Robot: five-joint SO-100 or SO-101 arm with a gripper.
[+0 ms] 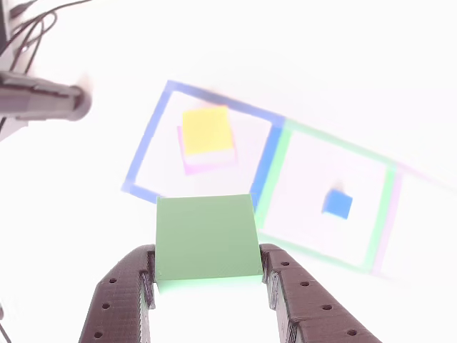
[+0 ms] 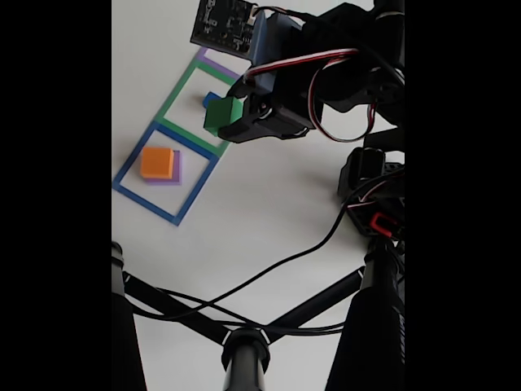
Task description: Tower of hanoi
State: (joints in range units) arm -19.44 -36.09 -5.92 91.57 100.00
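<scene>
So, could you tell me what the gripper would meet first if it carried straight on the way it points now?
Probably the orange cube on the purple slab in the blue outline. The gripper, its fingers shut on the green cube, aims roughly there, though depth is unclear.

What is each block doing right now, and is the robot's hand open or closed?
Green cube: lifted, clamped in the end effector.
Orange cube: stacked on the purple slab.
Purple slab: flat inside the blue outline.
Blue cube: alone inside the green outline.
End effector: shut on the green cube.
</scene>
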